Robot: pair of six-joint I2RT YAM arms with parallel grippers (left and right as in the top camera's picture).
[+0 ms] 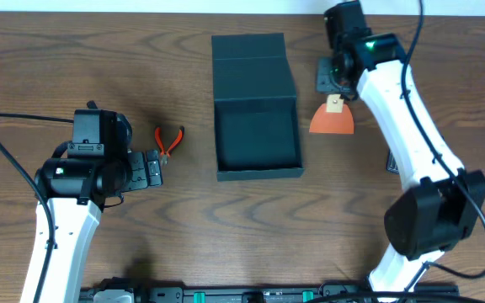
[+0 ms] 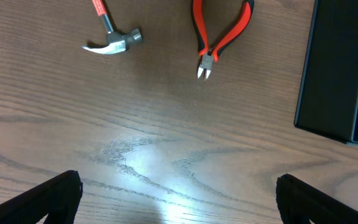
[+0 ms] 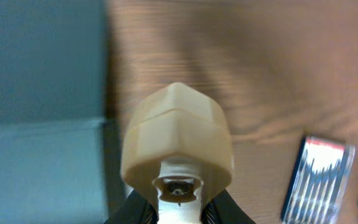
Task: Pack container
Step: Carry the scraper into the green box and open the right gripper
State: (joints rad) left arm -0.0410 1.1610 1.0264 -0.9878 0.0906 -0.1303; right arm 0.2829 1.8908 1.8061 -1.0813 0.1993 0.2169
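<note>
Right tool (image 3: 178,211) pinches orange, tan-handled scraper (image 1: 332,122) beside open teal-grey cardboard box (image 1: 258,173) — to pack it | left tool (image 2: 179,196) spread wide

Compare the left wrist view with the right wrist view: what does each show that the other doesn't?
Left wrist only: a red-handled hammer, red-and-black cutting pliers, and the open left gripper. Right wrist only: the right gripper shut on a beige tool handle, plus a blurred pack of slim metal tools. Both: part of the dark teal container and the wooden table.
</note>
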